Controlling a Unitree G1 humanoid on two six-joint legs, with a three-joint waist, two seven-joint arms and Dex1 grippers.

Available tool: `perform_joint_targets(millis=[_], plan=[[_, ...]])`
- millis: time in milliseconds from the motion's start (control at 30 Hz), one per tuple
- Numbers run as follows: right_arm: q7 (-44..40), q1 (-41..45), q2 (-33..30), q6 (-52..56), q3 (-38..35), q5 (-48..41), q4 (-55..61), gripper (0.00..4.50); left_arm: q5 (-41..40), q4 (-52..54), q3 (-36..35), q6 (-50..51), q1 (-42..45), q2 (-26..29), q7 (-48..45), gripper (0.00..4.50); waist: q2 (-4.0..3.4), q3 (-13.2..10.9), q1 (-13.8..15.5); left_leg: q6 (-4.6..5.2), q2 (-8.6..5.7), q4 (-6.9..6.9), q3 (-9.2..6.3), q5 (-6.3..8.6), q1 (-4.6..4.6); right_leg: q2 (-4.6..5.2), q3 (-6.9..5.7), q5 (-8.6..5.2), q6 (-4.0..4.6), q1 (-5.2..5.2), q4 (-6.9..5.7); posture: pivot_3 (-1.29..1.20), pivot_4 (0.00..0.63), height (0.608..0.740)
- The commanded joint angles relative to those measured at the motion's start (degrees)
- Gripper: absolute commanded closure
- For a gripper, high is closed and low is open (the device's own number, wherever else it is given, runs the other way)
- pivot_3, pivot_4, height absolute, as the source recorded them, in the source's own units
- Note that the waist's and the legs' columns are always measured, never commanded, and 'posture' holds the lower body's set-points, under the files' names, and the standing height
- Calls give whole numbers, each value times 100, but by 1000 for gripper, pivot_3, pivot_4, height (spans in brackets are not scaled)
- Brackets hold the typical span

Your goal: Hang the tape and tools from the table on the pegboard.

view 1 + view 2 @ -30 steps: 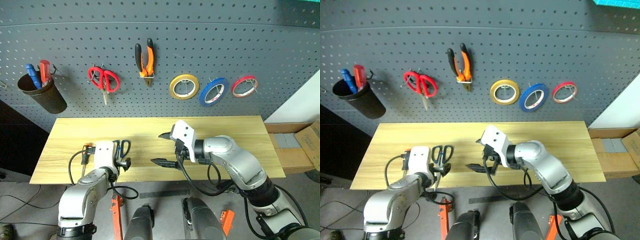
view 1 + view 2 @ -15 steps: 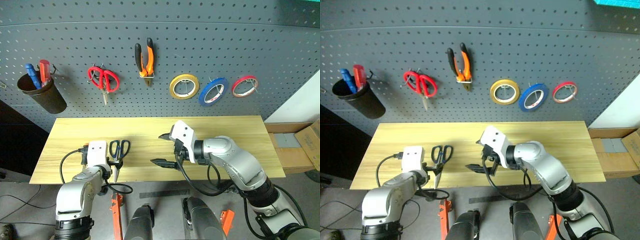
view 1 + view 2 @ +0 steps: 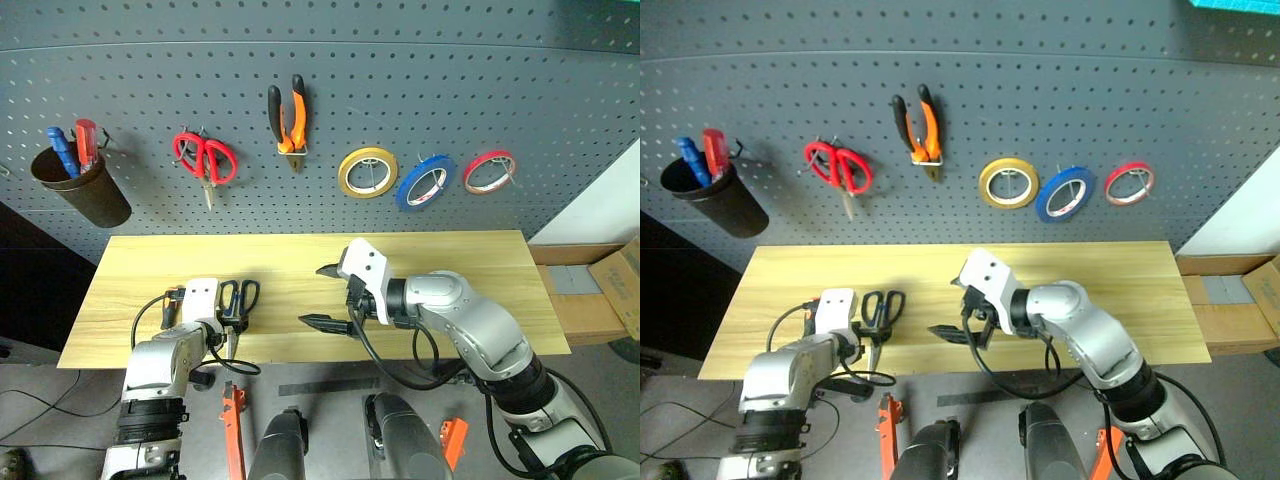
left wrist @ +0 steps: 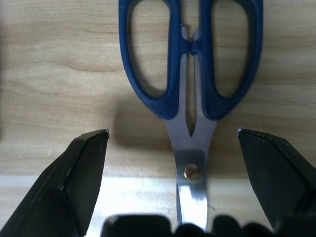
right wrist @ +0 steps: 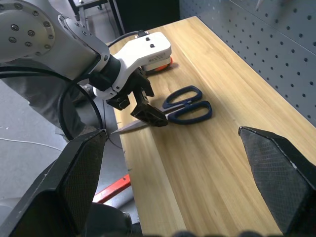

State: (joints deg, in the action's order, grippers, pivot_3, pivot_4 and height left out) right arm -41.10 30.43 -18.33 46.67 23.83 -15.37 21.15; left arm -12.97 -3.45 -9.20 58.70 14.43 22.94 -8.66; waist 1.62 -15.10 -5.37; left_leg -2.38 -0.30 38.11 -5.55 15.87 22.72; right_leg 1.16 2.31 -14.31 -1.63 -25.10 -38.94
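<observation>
Already hanging on the dark grey pegboard (image 3: 420, 60) are the orange-and-black pliers (image 3: 288, 115) and the blue tape roll (image 3: 427, 182), which sits between a yellow roll (image 3: 367, 172) and a red roll (image 3: 489, 172). Red-handled scissors (image 3: 205, 160) hang left of the pliers, and a dark cup (image 3: 80, 185) at the far left holds a blue handle and a red one.

On the light wooden table (image 3: 450, 255), the blue-handled scissors (image 3: 238, 300) lie flat near the front left edge, handles toward the pegboard and blades pointing off the front edge. An orange-and-black object (image 3: 176, 298), probably the screwdriver, lies just left of them, mostly hidden by the left arm.

The left gripper (image 5: 143, 106) stands over the blades with its fingers spread wide on either side of the pivot, gripping nothing. The right gripper (image 3: 325, 297) hovers above the middle of the table, fingers also wide apart and empty.

By this reading, tape and pliers are done; the scissors and the likely screwdriver remain, and the scissors look to be next.
</observation>
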Motion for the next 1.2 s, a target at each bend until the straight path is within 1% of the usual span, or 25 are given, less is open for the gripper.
perform_joint_targets(millis=[33, 67, 100, 133, 333, 433, 467, 500, 567, 733, 900, 967, 1067, 1133, 1200], plan=[[9, 73, 49, -13, -66, -117, 233, 43, 102, -128, 77, -156, 58, 79, -119, 0, 0, -1, -10, 0, 0, 0, 1, 0, 0, 0, 1, 0, 0, 0, 0, -175, 290, 740], [15, 77, 58, -9, -69, -116, 231, 43, 116, -179, 82, -183, 58, 71, -129, 0, 0, -1, -16, 0, -1, 0, 1, 0, 0, 1, 2, 0, 0, 0, 0, -176, 290, 740], [19, 82, 65, -8, -73, -115, 227, 0, 132, -249, 92, -213, 48, 54, -136, 363, 0, -1, -18, 0, -1, 0, 0, 0, 0, 3, 1, 0, 0, 0, 1, -176, 290, 740], [23, 84, 70, -6, -74, -115, 229, 0, 144, -293, 99, -235, 38, 43, -144, 485, 0, -1, -21, 0, -1, 0, 0, 0, 0, 2, 1, 0, 0, 0, 1, -176, 290, 740], [39, 82, 89, 1, -83, -108, 246, 0, 223, -475, 167, -486, -31, 44, -236, 2426, -2, -1, -43, 0, -1, 1, 0, 0, -3, 3, 1, 0, 0, 3, -1, -179, 289, 740], [50, 88, 89, -1, -95, -101, 249, 0, 274, -485, 82, -758, -96, 113, -285, 3391, -2, -2, -60, -1, 0, 1, 0, -1, -4, 3, 1, 0, 0, 3, -1, -185, 288, 740], [54, 90, 89, -4, -100, -98, 249, 0, 272, -474, 29, -863, -121, 128, -289, 3674, -2, -2, -70, -1, 0, 0, 0, -1, -4, 2, 1, 0, 0, 3, -1, -185, 288, 740], [59, 93, 89, -5, -103, -97, 250, 0, 262, -434, -12, -945, -158, 150, -306, 3815, -3, -2, -75, -2, 0, 0, 0, -1, -4, 3, 2, 0, -1, 3, -1, -187, 287, 740], [69, 97, 87, -11, -110, -99, 253, 0, 252, -321, -92, -1189, -240, 149, -315, 3965, -3, -2, -88, -2, 0, 0, -1, -1, -4, 3, 1, 0, 0, 2, -1, -186, 288, 740], [84, 110, 89, -132, -116, -77, 250, 0, 88, 393, -365, -1451, -557, 44, -296, 4030, -1, -7, -107, -2, 1, -2, 0, -1, 2, 5, 3, 0, 0, -2, 3, -185, 288, 740], [42, 103, 137, -1099, -189, 73, 263, 0, -263, 1718, -763, -1830, -1106, 52, -575, 4059, 4, -34, -110, -3, 4, -6, -1, 0, 11, 5, 4, 0, 0, -12, 8, -186, 288, 740], [-38, 39, 199, -1632, -282, 24, 253, 0, -506, 2129, -976, -1865, -1274, 27, -688, 4060, 3, -36, -110, -3, 3, -8, 0, 0, 11, 7, 4, 0, -1, -11, 9, -189, 288, 740], [-497, 104, 140, -1514, -531, -579, 441, 0, -1076, 3026, -1425, -1838, -1642, 91, -1040, 4060, 3, -46, -121, -3, 4, -8, 2, 0, 11, 5, 3, 0, -1, -10, 12, -188, 289, 740], [-540, 170, 150, -1530, -614, -679, 415, 0, -1402, 3560, -1635, -1733, -1861, 253, -1267, 4060, 10, -60, -120, -3, 4, -8, 7, 0, 11, 6, 7, -1, -2, -9, 15, -183, 287, 740], [-563, 213, 154, -1626, -650, -666, 332, 0, -1590, 3877, -1805, -1691, -1941, 393, -1333, 4060, 8, -66, -116, -3, 5, -8, 2, 0, 9, 5, 6, -1, -1, -9, 14, -179, 286, 740]])
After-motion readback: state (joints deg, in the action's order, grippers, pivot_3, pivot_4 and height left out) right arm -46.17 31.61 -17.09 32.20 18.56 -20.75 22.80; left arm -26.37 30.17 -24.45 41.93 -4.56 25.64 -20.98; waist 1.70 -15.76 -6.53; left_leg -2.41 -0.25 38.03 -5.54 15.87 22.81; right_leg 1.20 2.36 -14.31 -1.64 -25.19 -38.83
